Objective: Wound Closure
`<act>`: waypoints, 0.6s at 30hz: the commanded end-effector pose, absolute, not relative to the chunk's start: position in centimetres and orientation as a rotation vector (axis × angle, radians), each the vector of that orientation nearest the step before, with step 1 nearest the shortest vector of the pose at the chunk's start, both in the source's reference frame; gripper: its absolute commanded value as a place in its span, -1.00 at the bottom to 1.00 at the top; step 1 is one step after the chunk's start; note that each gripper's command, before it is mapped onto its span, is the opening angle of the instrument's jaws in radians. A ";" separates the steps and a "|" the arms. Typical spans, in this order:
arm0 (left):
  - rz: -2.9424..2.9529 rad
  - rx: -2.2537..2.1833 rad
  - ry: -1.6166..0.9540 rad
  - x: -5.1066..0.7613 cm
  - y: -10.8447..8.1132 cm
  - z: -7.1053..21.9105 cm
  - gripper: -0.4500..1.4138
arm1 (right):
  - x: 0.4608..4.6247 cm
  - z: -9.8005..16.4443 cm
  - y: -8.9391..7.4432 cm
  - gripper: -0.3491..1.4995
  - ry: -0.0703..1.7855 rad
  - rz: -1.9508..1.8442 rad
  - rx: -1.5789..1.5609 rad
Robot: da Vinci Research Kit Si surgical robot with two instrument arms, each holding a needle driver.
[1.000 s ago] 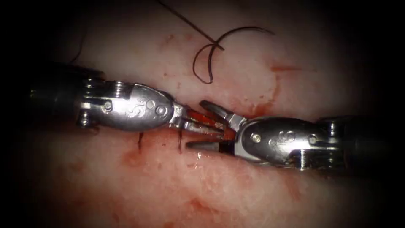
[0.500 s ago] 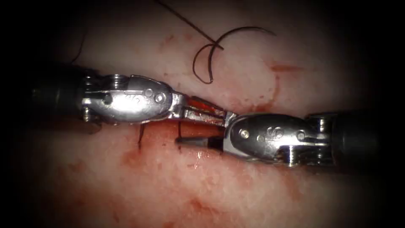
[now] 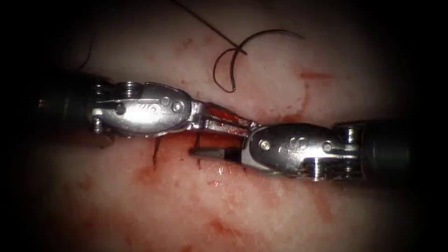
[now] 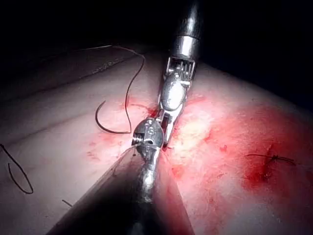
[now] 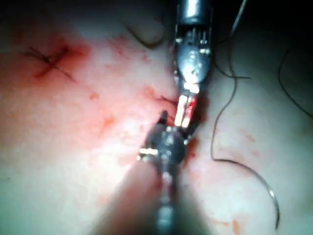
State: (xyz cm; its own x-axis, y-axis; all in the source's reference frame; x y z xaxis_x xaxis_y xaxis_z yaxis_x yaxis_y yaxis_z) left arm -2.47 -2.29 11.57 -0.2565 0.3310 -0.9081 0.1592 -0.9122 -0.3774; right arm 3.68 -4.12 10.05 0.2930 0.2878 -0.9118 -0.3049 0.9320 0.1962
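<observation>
I see the tissue (image 3: 289,214) beneath both tools, level and tip to tip over the cut (image 3: 184,138). My right tool (image 3: 219,140) spreads its jaws; my left tool (image 3: 224,122) pinches something I cannot identify. The needle (image 3: 261,37) lies free, far side.

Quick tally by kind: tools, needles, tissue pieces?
Tools: 2. The left tool, grip unclear, and the right tool, open, holding nothing.
Needles: 1. The needle lies free on the tissue, not through it, held by neither tool.
Tissue pieces: 1. The tissue.
Total: 4
</observation>
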 end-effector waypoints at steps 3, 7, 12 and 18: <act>2.325 -1.843 -0.614 -2.52 -2.3 11.6 -1.00 | 3.74 10.1 -4.1 0.63 1.213 0.393 -0.016; 2.325 -1.843 -0.615 -2.52 -2.3 11.6 -1.00 | 3.76 10.1 -4.1 0.63 1.217 0.395 -0.018; 2.323 -1.843 -0.617 -2.52 -2.3 11.6 -1.00 | 3.78 10.1 -4.1 0.31 1.218 0.395 -0.018; 2.318 -1.846 -0.616 -2.52 -2.3 11.6 -1.00 | 3.77 10.1 -4.2 -0.57 1.223 0.385 -0.013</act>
State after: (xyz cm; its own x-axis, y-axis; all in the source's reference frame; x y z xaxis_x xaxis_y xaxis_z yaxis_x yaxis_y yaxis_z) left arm -2.47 -2.29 11.51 -0.2540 0.3356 -0.9071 0.1592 -0.9106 -0.3814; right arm 3.71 -4.14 10.08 0.2859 0.2828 -0.9156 -0.3022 0.9333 0.1939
